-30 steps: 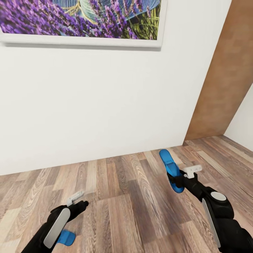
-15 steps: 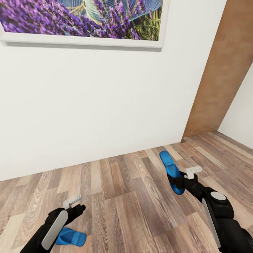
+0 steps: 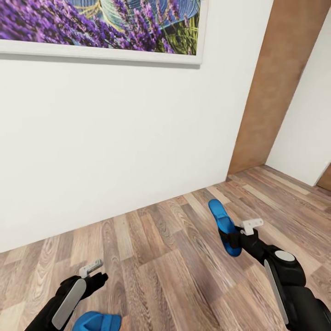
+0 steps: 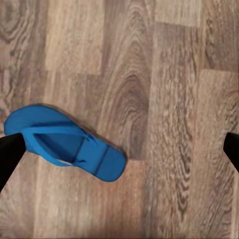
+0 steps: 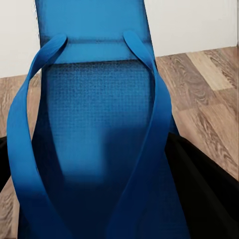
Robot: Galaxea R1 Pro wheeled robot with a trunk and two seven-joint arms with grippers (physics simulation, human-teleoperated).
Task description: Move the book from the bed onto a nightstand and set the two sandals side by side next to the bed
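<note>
Right gripper (image 3: 233, 237) clamped on one blue sandal (image 3: 224, 226), carried off the floor. Left gripper (image 3: 94, 275) spread wide, nothing in it; second sandal (image 4: 63, 142) flat on the wood floor (image 3: 174, 262) below. Judgement: keep the carried sandal level, set it beside its mate. White wall (image 3: 115, 138) ahead, lavender picture (image 3: 101, 25) above. Bed and book unseen.

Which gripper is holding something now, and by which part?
The right gripper holds one blue sandal near its lower end. The left gripper is open; the other sandal lies on the floor.
</note>
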